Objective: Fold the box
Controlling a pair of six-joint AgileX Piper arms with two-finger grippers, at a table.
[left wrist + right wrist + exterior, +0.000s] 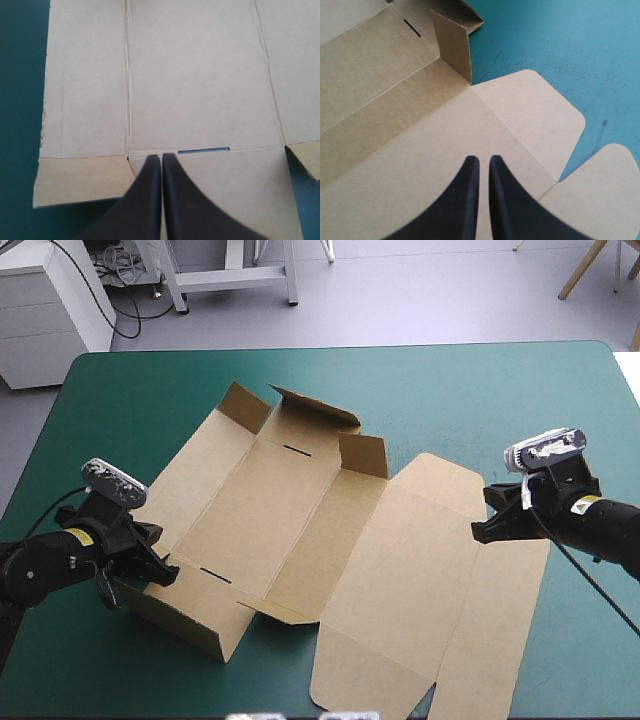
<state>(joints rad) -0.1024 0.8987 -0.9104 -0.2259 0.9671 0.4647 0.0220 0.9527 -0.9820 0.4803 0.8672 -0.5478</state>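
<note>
High view — box (260, 510) walls partly raised

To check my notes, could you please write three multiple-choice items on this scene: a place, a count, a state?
1. Where is the left claw? A. at the box's near-left end; B. at its far end; C. on its right side.
2. How many narrow slots show in the box? A. one; B. two; C. five.
3. How lies the lid by the right claw? A. flat; B. upright; C. rolled.
Answers: A, the high view shows it at that end; B, one slot at each end crease; A, it rests on the teal-green cover.
</note>
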